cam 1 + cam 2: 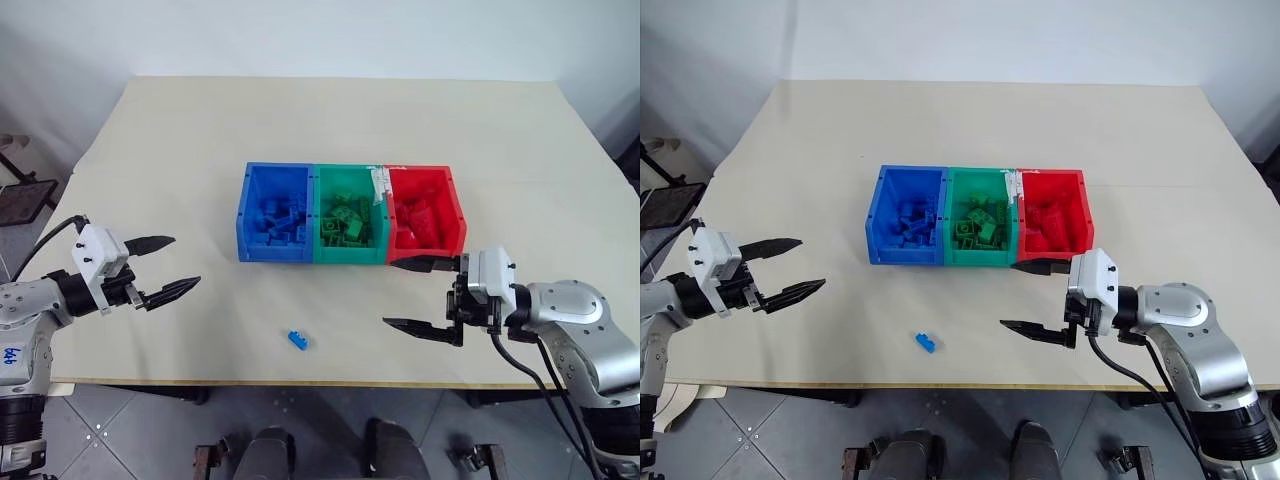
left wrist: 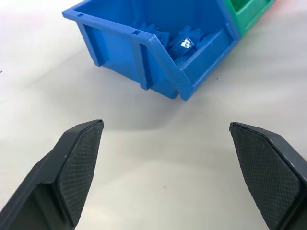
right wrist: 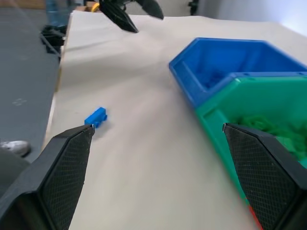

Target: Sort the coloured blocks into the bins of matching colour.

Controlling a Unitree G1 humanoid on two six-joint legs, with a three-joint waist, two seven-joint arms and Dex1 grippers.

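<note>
Three joined bins stand mid-table: a blue bin [image 1: 244, 205], a green bin [image 1: 318, 212] and a red bin [image 1: 455, 210], each holding several blocks of its own colour. One small blue block [image 1: 296, 340] lies alone on the table near the front edge, also seen as the blue block [image 3: 95, 117] in the right wrist view. My left gripper [image 1: 165, 267] hovers open and empty at the left, pointing toward the blue bin [image 2: 158, 57]. My right gripper [image 1: 418, 295] hangs open and empty in front of the red bin, pointing left toward the loose block.
The beige table [image 1: 330, 120] has wide bare room behind and to both sides of the bins. Its front edge [image 1: 300, 382] runs just below the loose block. A dark stand [image 1: 20, 195] sits on the floor beyond the table's left side.
</note>
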